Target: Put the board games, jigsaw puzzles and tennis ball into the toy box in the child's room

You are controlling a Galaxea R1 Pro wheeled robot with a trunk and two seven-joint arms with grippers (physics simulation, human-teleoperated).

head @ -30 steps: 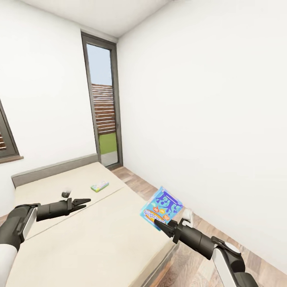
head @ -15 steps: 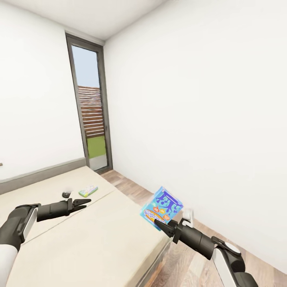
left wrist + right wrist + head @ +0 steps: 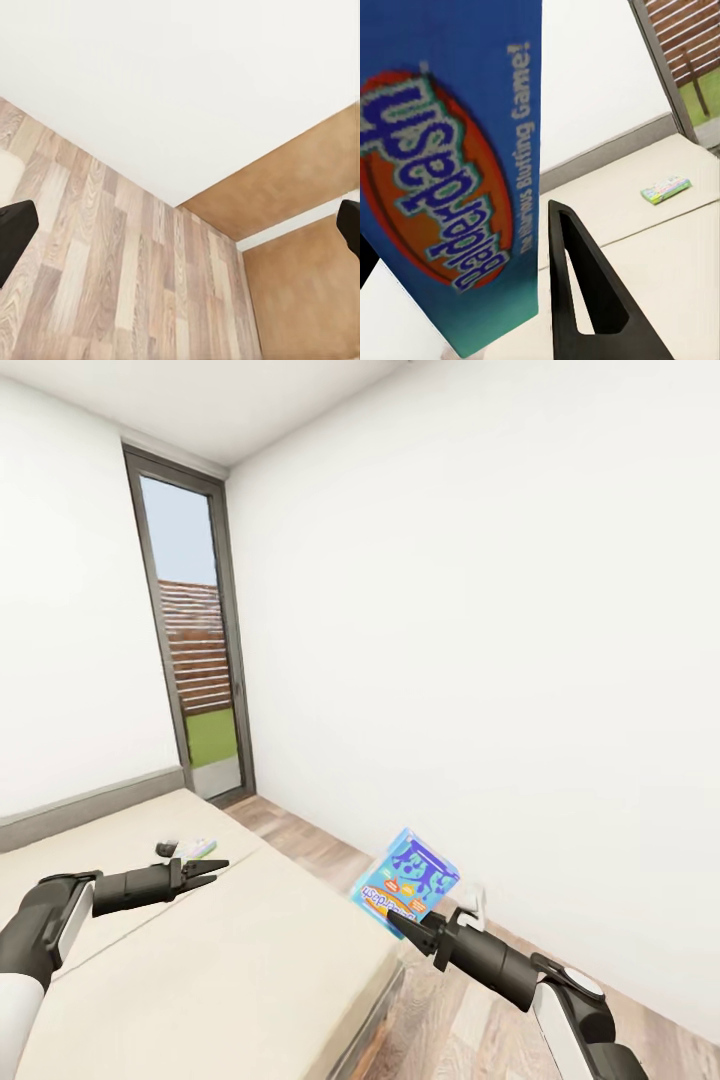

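The right hand (image 3: 398, 920) is closed on one of the board games, a blue box (image 3: 406, 882) that stands tilted on its lower edge just above the fingertips, its printed face turned toward the camera. In the right wrist view the same blue box (image 3: 450, 172) sits beside one dark finger (image 3: 585, 292), with its other face pressed where the opposite finger cannot be made out; the grip looks like a pinch on the lower edge, so the box could swing or slip if the arm jolts.

The left hand (image 3: 210, 871) carries nothing. Its fingers are spread, as the left wrist view shows by the two dark fingertips (image 3: 13, 236) at opposite edges of the picture with bare wood floor between them.

Beyond the left hand, just past its fingertips and a little to its outer side, a second board game (image 3: 200, 847), pale green and small at this range, lies flat on the bed (image 3: 250, 960). It shows again in the right wrist view as a small bright box (image 3: 666, 188) on the mattress, well beyond the held box. The small dark shape just beside it in the head view is part of the left arm's own wrist.

As for progress, one game from the bed is in hand but not yet delivered, and the other is still to be collected. The toy box, the surface it stands on, the puzzles and the ball are not before the cameras, so nothing can be said of what is already packed. By my judgement most of the work is still ahead.
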